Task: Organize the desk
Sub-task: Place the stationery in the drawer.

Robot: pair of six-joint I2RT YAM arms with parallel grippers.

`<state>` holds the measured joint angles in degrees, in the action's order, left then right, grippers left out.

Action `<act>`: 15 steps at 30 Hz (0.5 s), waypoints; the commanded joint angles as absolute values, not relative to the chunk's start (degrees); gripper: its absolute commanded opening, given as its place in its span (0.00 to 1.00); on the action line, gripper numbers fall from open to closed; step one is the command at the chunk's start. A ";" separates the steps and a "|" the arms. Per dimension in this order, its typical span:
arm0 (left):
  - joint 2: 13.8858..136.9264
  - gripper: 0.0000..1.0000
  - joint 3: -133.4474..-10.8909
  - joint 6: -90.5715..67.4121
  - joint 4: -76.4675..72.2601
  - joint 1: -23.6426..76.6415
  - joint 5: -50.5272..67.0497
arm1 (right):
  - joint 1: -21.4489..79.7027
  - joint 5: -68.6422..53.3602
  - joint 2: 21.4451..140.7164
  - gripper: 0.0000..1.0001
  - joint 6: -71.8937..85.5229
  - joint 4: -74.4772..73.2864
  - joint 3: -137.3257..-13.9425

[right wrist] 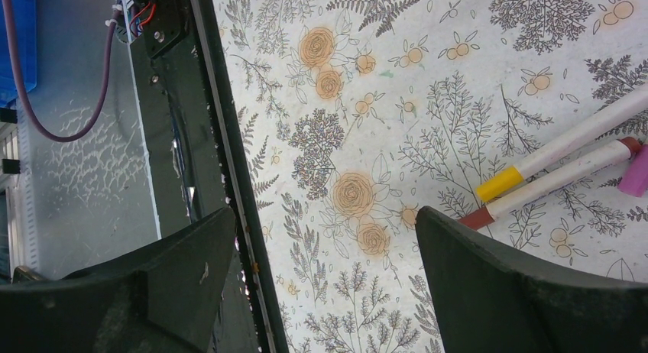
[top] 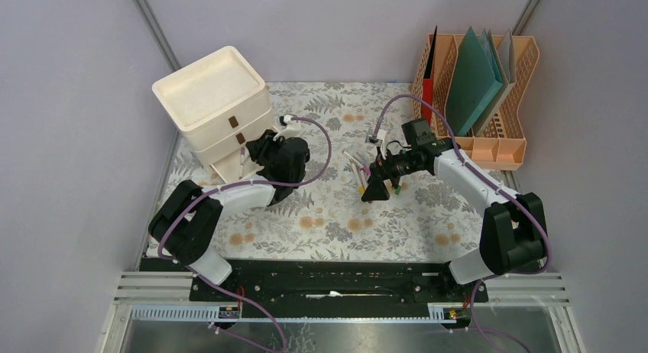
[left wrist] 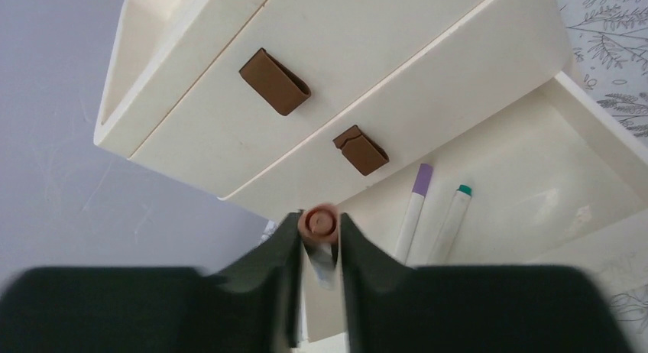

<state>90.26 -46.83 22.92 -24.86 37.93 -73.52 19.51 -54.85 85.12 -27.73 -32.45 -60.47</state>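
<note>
The desk point(top: 336, 215) is covered by a pale cloth printed with ferns and flowers. My left gripper point(left wrist: 319, 231) hangs over the pulled-out bottom drawer point(left wrist: 535, 154) of a cream drawer unit point(top: 214, 101), shut on a white marker with a pinkish cap point(left wrist: 319, 221). A purple-capped marker point(left wrist: 413, 212) and a teal-capped marker point(left wrist: 451, 219) lie in that drawer. My right gripper point(top: 380, 186) stands wide open over mid-desk with nothing between its fingers. Just beside it on the cloth lie a yellow-capped marker point(right wrist: 535, 166) and a red-capped marker point(right wrist: 550, 181).
An orange file organizer point(top: 477, 93) holding green and grey folders stands at the back right. A small pink object point(right wrist: 636, 173) lies by the markers. The black rail point(right wrist: 229, 154) runs along the desk's front edge. The drawer unit's top tray point(top: 206, 82) holds nothing.
</note>
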 commanded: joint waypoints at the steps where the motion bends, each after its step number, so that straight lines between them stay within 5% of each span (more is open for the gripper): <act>1: 89.59 0.40 -47.20 22.73 -25.73 37.97 -74.00 | 19.93 -54.15 84.27 0.94 -28.89 -31.99 -60.47; 5: 88.09 0.53 -47.15 21.90 -24.94 37.84 -73.43 | 19.87 -53.89 84.01 0.94 -28.95 -31.99 -60.47; 15: 79.52 0.65 -51.23 -0.97 -2.26 38.54 -59.79 | 19.79 -52.56 83.45 0.94 -29.47 -31.99 -60.34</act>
